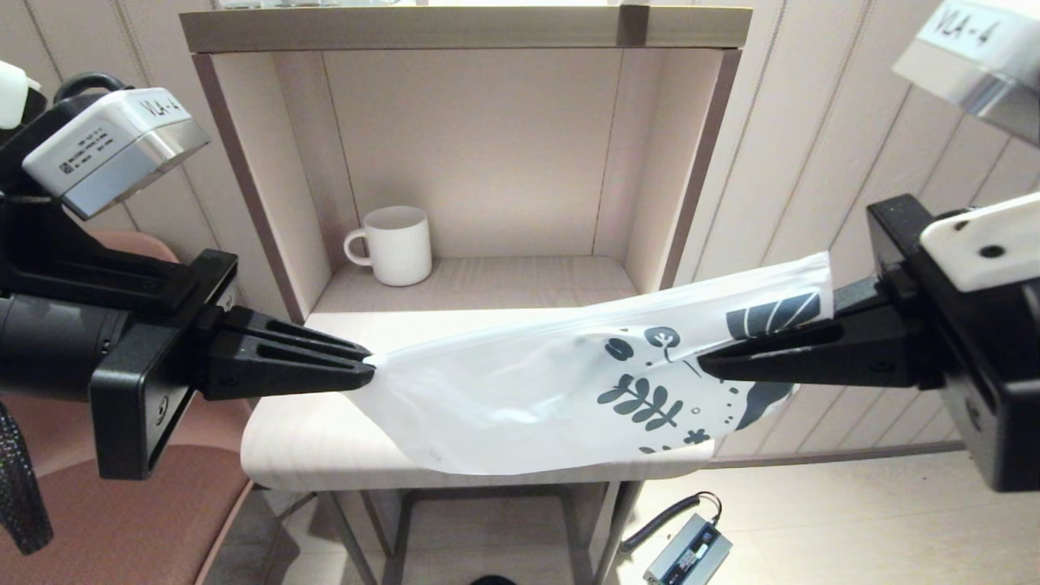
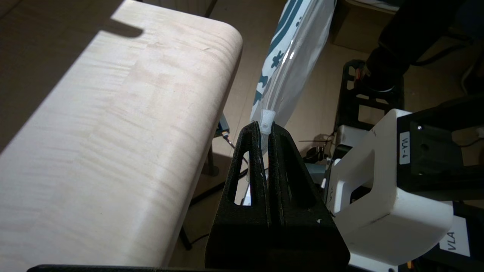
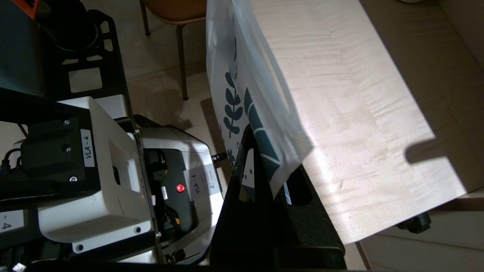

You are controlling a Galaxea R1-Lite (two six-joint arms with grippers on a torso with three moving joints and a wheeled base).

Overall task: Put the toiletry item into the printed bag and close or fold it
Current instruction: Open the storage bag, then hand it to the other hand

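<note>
The printed bag [image 1: 569,382] hangs stretched between the two grippers, lifted above the near edge of the pale wooden table [image 1: 325,447]; its plain white end points left and its dark-blue leaf and flower print lies at the right end. The left gripper [image 1: 370,367] has its fingers pressed together on the bag's left corner — in the left wrist view the small white zip slider [image 2: 267,121] sits just at the fingertips; the right gripper [image 1: 703,363] is likewise clamped on the printed end, its dark fingers lying across the leaf pattern. The bag sags a little between them, the right end higher than the left; whether anything is inside it cannot be told. Each wrist camera housing [image 1: 114,146] carries a label reading "VLA-4" — the same label shows in both wrist views. A white ribbed mug [image 1: 396,245] stands at the far left of the open cubby [image 1: 487,162] behind the table. On the floor at the near right lies a small grey device [image 1: 689,552] with a black cable.
</note>
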